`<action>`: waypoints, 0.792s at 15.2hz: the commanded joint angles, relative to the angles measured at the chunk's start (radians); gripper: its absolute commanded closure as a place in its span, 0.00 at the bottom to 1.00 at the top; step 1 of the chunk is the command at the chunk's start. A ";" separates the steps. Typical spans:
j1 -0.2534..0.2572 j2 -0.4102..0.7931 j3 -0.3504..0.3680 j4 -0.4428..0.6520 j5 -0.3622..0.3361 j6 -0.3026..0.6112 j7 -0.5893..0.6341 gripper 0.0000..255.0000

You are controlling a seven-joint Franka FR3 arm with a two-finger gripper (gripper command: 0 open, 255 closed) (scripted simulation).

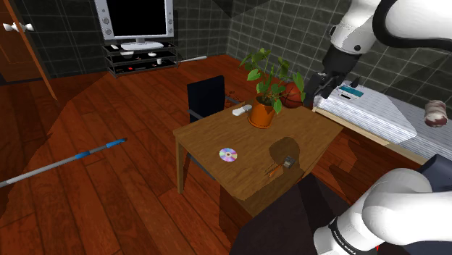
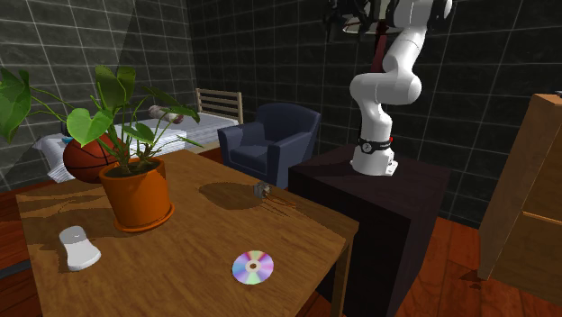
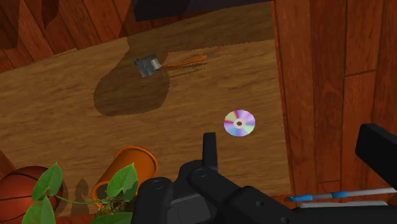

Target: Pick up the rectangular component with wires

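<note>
one gripper: fingers apart, nothing between them; high above the table, at 1 o'clock from the component in the shoulder view.
component: small grey block with thin orange wires, lying flat on the wooden table in a shadow patch, at 4 o'clock from the cd.
edges: component is near the table edge that faces the stand; in the second exterior view its wires trail toward that edge.
open room: bare wood all round the component; cd well apart; plant pot well apart at 11 o'clock from it.
far side: white remote just beside the pot, at its 10 o'clock.
</note>
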 commanded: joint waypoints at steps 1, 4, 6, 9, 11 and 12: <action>0.000 0.000 0.000 0.000 0.000 0.000 0.000 0.00; -0.035 0.025 0.003 -0.076 0.004 0.093 0.071 0.00; -0.059 0.048 0.005 -0.122 0.006 0.157 0.118 0.00; -0.095 0.091 0.008 -0.184 0.009 0.254 0.188 0.00; -0.119 0.126 0.009 -0.221 0.010 0.320 0.234 0.00; -0.132 0.145 0.010 -0.238 0.011 0.353 0.257 0.00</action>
